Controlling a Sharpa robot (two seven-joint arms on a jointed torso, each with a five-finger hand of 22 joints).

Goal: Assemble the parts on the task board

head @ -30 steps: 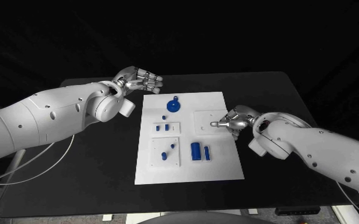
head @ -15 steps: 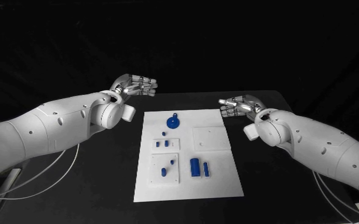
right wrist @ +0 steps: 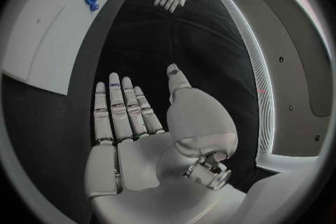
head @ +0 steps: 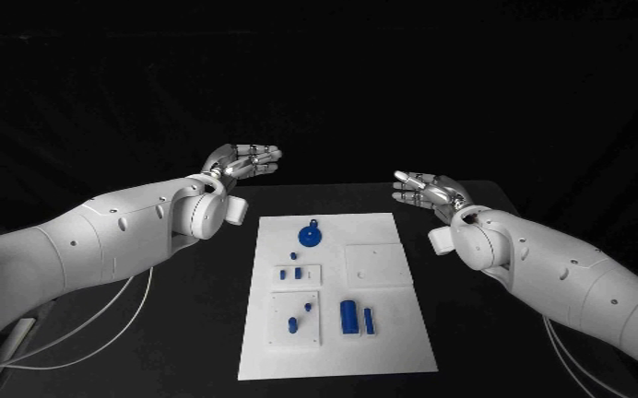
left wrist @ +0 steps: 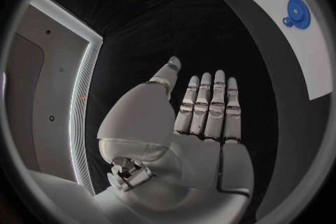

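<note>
White and flat, the rectangular task board (head: 399,333) lies on the black table (head: 199,324), below and between the two raised hands. The silver left hand (head: 244,159) hovers beyond the board's far left corner, fingers stretched out side by side, palm bare, holding nothing. The silver right hand (head: 424,186) hangs off the far right corner, fingers likewise extended and slightly apart, also bare. Nearest the hands on the board sits a round blue disc with a small tab (head: 310,236). Further from them are small blue pegs (head: 294,274) in a square recess and two upright blue cylinders (head: 357,317).
</note>
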